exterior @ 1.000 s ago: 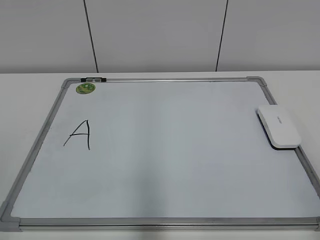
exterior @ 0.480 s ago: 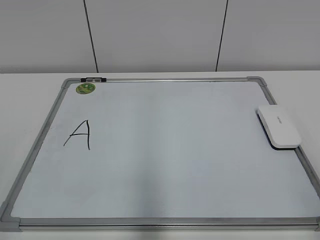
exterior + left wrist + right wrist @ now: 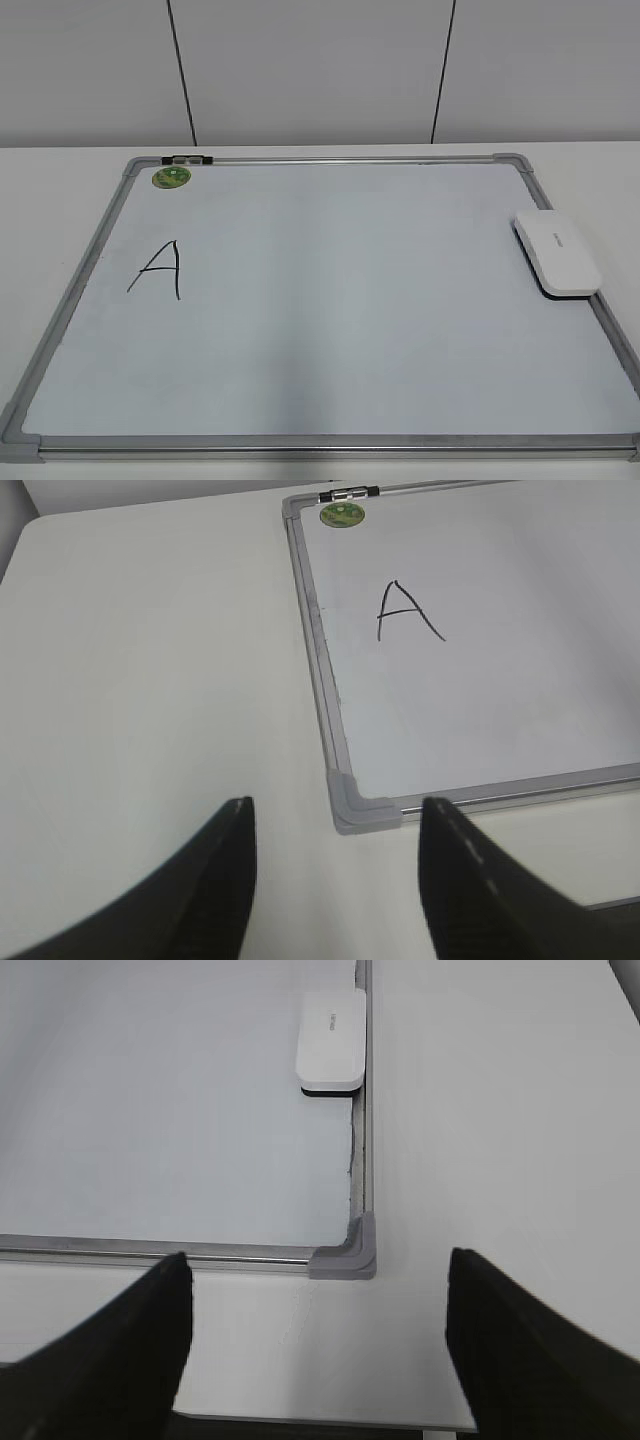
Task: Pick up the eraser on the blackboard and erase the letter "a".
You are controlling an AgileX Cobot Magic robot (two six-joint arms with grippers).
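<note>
The blackboard [image 3: 350, 330] is a white board in a silver-grey frame, lying flat on the table. The white eraser [image 3: 557, 255] lies on its right edge, untouched; it also shows in the right wrist view [image 3: 332, 1040]. A black capital "A" [image 3: 160, 270] is written at the board's left and shows in the left wrist view [image 3: 408, 612]. No lowercase letter "a" shows in any view. My left gripper [image 3: 337, 802] is open and empty above the board's near left corner. My right gripper [image 3: 320, 1258] is open and empty above the near right corner. Neither gripper shows in the exterior view.
A round green sticker [image 3: 171, 178] sits at the board's far left corner. The white table [image 3: 150, 660] extends to the left of the board and to its right [image 3: 500, 1110]. A grey panelled wall [image 3: 320, 70] stands behind.
</note>
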